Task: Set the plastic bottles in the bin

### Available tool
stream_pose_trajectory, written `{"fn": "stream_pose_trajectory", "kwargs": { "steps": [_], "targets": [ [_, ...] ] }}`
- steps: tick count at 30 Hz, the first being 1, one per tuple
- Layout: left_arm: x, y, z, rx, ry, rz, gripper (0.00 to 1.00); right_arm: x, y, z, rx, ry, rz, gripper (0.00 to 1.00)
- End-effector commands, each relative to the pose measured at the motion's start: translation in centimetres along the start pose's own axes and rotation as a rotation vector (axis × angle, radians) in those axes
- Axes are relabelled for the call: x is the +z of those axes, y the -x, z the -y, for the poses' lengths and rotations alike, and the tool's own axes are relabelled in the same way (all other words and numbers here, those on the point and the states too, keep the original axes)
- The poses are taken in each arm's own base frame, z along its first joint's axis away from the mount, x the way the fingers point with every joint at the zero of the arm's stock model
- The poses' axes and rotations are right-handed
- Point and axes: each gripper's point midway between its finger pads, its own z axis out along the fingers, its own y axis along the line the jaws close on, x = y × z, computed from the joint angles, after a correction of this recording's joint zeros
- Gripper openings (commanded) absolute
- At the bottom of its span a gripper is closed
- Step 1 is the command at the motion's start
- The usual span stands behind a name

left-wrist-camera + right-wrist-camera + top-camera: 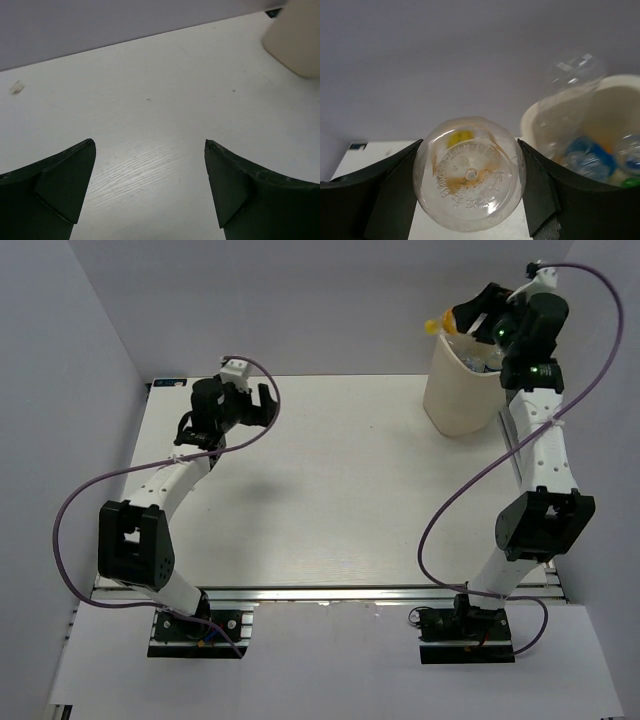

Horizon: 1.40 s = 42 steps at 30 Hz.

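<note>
Worktop (330, 500) is bare in the middle. Left pincer (150, 145) sits at 10 o'clock in the top view, jaws spread wide, nothing between them, hanging over the bare surface. Right pincer (470, 144) is at 1 o'clock, jaws about three-quarters apart and clamped on a clear bottle (470, 175) with a yellow cap and orange residue inside, its base towards the wrist camera. The bottle is raised just beside the rim of the bin (455, 400), on its 10 o'clock side. The cream bin stands at the far 1 o'clock corner. More bottles (587, 160) lie inside it.
</note>
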Motion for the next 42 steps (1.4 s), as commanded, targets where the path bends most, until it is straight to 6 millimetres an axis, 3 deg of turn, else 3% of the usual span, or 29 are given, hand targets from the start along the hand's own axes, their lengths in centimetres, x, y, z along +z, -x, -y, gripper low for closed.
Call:
{"fn": "stream_pose_trajectory", "kwargs": {
  "steps": [1, 8, 10, 12, 17, 18, 23, 29, 36, 42],
  "targets": [
    [-0.4, -0.6, -3.1, -0.144, 0.108, 0.024, 0.98, 0.4, 3.1, 4.8, -0.081, -0.132, 0.068, 0.13],
    [-2.2, -2.0, -5.9, -0.124, 0.265, 0.012, 0.98, 1.0, 6.1, 14.0, -0.157, -0.391, 0.168, 0.19],
    [-2.8, -2.0, -6.2, -0.112, 0.289, 0.013, 0.98, 0.3, 7.2, 15.6, -0.171, -0.433, 0.182, 0.2],
    [-3.1, -2.6, -6.5, -0.108, 0.303, 0.003, 0.98, 0.4, 6.7, 16.4, -0.163, -0.436, 0.177, 0.24],
    [-3.2, -3.5, -7.1, -0.113, 0.336, -0.01, 0.98, 2.3, 4.6, 17.2, -0.178, -0.366, 0.129, 0.41],
    [-3.1, -3.4, -7.3, -0.116, 0.341, -0.009, 0.98, 2.6, 4.2, 17.5, -0.175, -0.367, 0.123, 0.51],
    [-2.8, -3.8, -7.5, -0.133, 0.347, -0.029, 0.98, 4.6, 2.1, 16.9, -0.13, -0.266, 0.071, 0.61],
    [-3.3, -2.9, -7.5, -0.141, 0.355, -0.01, 0.98, 4.0, 1.7, 16.6, -0.13, -0.267, 0.055, 0.89],
    [-4.1, -1.9, -8.1, -0.168, 0.403, 0.0, 0.98, 2.5, 3.5, 17.1, -0.149, -0.35, 0.088, 0.89],
    [-6.3, -0.2, -9.2, -0.222, 0.52, 0.045, 0.98, -0.9, 6.0, 17.2, -0.136, -0.443, 0.119, 0.89]
  ]
}}
